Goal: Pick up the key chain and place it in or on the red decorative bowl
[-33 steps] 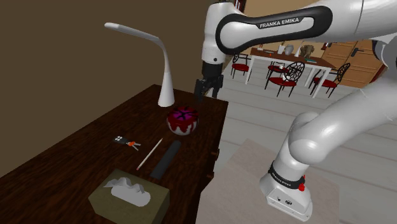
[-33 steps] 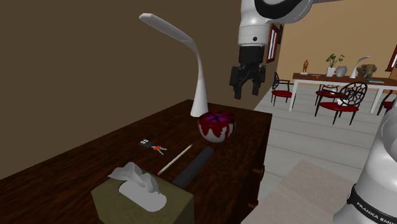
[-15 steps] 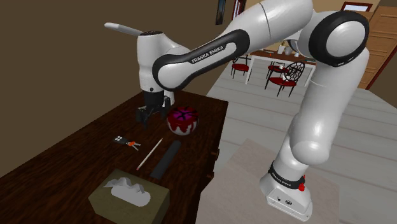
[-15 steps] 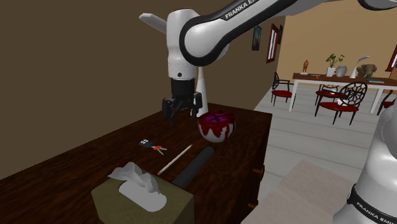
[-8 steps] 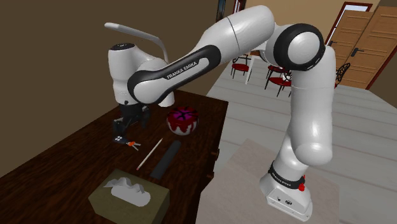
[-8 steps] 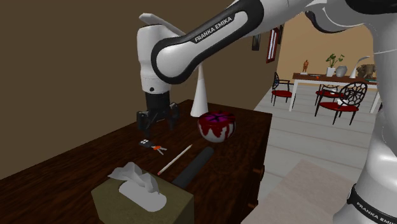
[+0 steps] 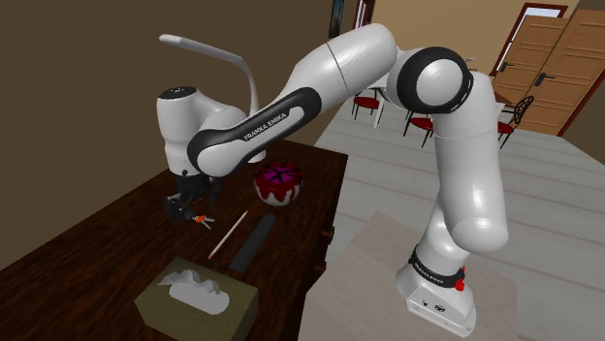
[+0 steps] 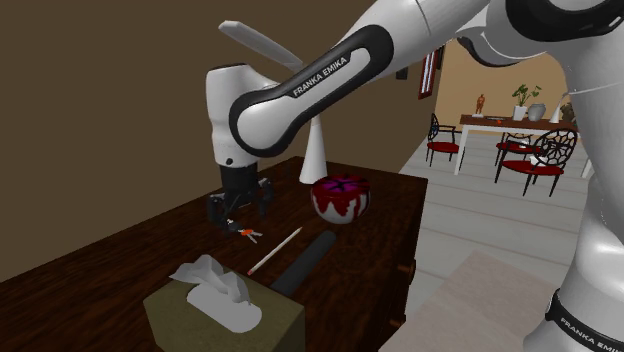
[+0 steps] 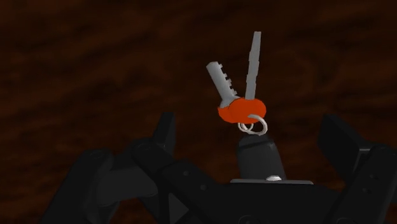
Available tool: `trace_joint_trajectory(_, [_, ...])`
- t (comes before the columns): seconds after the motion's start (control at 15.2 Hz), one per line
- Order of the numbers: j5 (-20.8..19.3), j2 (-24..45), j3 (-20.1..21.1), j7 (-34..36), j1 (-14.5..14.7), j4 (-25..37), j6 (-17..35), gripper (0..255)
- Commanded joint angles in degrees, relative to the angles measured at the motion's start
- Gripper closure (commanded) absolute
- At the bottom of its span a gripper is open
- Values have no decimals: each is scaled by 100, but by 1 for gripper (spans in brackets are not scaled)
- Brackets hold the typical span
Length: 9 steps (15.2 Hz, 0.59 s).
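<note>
**Open end effector low over a key chain on a dark counter**

A white arm [image 7: 436, 126] reaches from its stand across a dark wooden counter [image 7: 78, 252]. A white lamp [image 7: 199, 45] stands at the counter's far end. In the shoulder view an olive tissue box [image 7: 197, 302] sits at 6 o'clock from the key chain. A red and white bowl [image 7: 277, 184] sits at 2 o'clock from it, well apart. A black cylinder [image 7: 252, 242] lies at 4 o'clock, with a thin pale stick [image 7: 229, 233] just beside it.

The black end effector [image 9: 250, 126] hangs close over the counter. Its fingers [image 9: 165, 133] stand wide apart and grip nothing.

The key chain [image 9: 240, 109] lies flat on the counter. Its black fob is between the fingers, and its orange-headed key and two silver blades point away from them.
</note>
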Motion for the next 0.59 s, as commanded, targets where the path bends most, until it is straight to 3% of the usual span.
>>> trace_joint_trajectory(0.0, [-31,62,-19,11,1,-33,95,0])
trace_joint_trajectory(0.46, [-31,63,-19,11,1,-32,93,0])
trace_joint_trajectory(0.53, [-31,63,-19,11,1,-32,93,255])
